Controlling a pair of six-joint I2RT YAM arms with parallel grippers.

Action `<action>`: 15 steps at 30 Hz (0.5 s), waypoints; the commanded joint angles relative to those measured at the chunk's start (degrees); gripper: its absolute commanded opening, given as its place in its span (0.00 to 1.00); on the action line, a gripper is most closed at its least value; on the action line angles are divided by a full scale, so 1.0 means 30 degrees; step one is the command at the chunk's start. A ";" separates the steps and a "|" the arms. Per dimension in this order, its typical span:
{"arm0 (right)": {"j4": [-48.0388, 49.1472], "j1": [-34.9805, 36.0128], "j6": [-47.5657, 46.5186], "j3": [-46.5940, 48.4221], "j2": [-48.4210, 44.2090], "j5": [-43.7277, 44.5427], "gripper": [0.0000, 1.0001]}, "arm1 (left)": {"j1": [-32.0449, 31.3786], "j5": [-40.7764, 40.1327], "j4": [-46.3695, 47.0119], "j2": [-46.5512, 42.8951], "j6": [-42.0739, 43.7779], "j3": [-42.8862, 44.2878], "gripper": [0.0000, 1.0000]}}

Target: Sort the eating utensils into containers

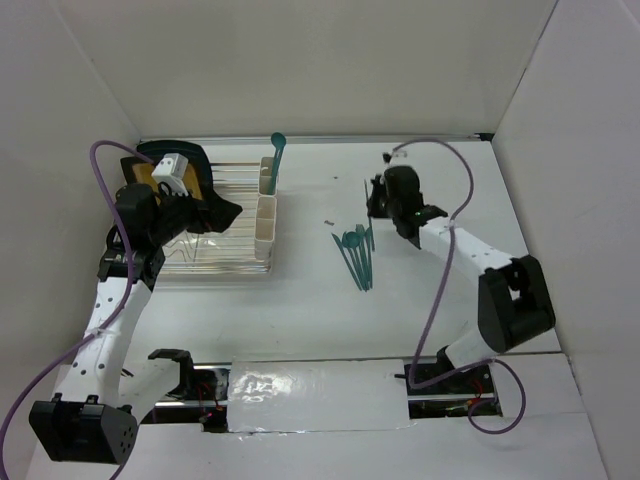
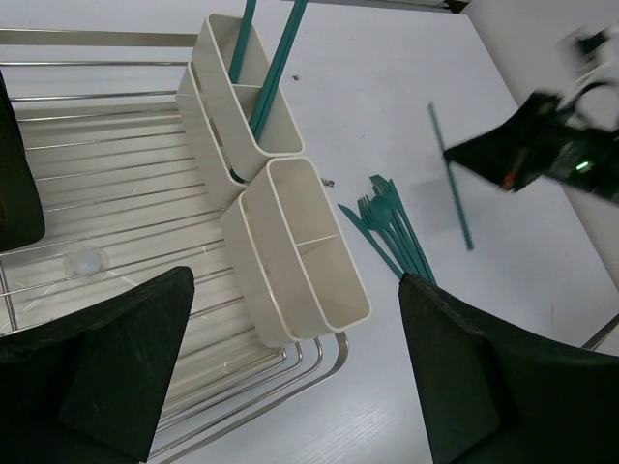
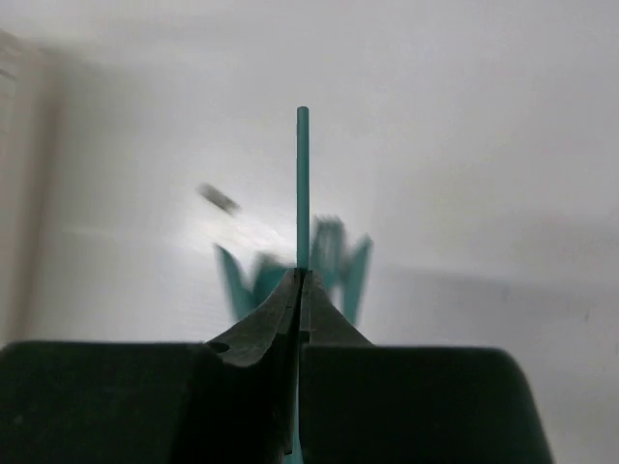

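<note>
— Where do the cups sit?
— The cream-white containers (image 1: 264,228) stand in a row along the right edge of the wire rack (image 1: 215,255), open tops up. Two teal handles (image 2: 274,72) stick up out of the far one.
— And the other utensils?
— A loose teal bunch (image 1: 357,250) lies flat on the table (image 1: 300,300), right of the rack and apart from it. Farther right, one slim handle (image 3: 303,184) is pinched in the right tool (image 3: 301,278).

shiny metal rack (image 2: 116,176), matt cream plastic containers (image 2: 253,275), smooth teal plastic utensils (image 2: 392,227).
</note>
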 commanded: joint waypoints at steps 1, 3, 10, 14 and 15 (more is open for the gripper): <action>0.3380 -0.0089 -0.0552 0.3784 -0.2737 -0.3508 0.00 | 0.0032 -0.0001 0.0752 -0.0121 0.0323 0.0135 1.00; 0.4520 -0.0060 0.0090 0.5227 -0.2592 -0.5288 0.00 | 0.0061 0.0086 0.0693 0.0025 0.0294 0.0222 1.00; 1.3274 0.1461 0.1093 0.5942 -0.1890 -0.5481 0.00 | 0.0061 -0.0089 0.0693 0.0026 0.0410 0.0252 1.00; 1.7851 0.2841 0.0241 0.5146 -0.0749 -0.5067 0.00 | 0.0061 0.0407 0.0839 0.0171 0.0410 0.0223 1.00; 1.8958 0.3653 0.0152 0.5320 0.0327 -0.5066 0.00 | 0.0061 0.0350 0.0781 0.0230 0.0411 0.0368 1.00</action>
